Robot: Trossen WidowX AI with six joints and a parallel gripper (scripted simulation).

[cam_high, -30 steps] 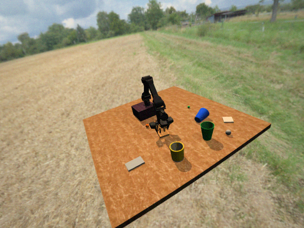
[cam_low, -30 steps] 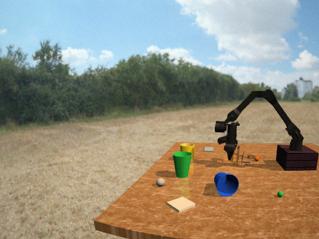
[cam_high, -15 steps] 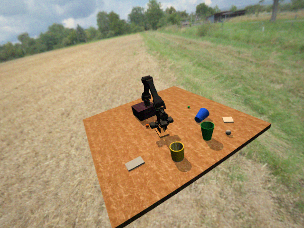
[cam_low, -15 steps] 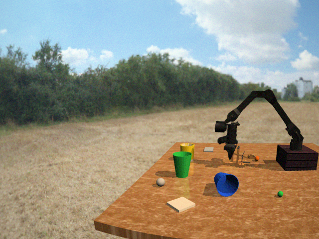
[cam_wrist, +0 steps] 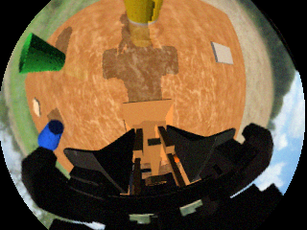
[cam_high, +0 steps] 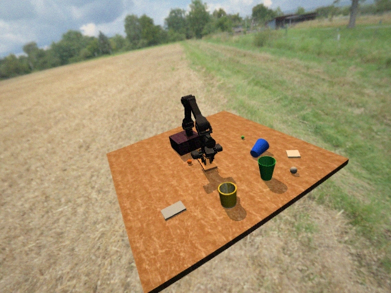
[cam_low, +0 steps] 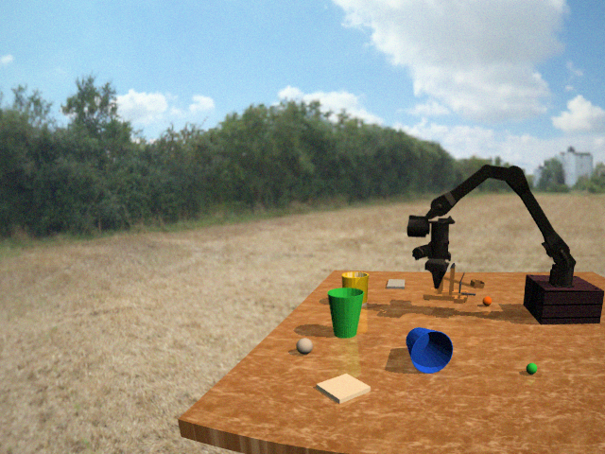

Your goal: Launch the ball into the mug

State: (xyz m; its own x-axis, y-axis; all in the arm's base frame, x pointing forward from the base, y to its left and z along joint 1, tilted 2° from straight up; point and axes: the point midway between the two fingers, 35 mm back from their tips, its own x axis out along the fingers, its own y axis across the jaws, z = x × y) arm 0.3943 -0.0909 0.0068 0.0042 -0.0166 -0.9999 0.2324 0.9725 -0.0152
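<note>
Orange ball: on the tabletop, beside the catapult, outside it
Black jaws: pointing down, closed on the catapult
Yellow mug: upright, ahead of the catapult, bare wood between
Green cup: upright, off to one side, toward the edge
Blue cup: lying on its side
Grey ball: near the tabletop's edge, beyond the green cup
Green ball: well apart from the catapult
</note>
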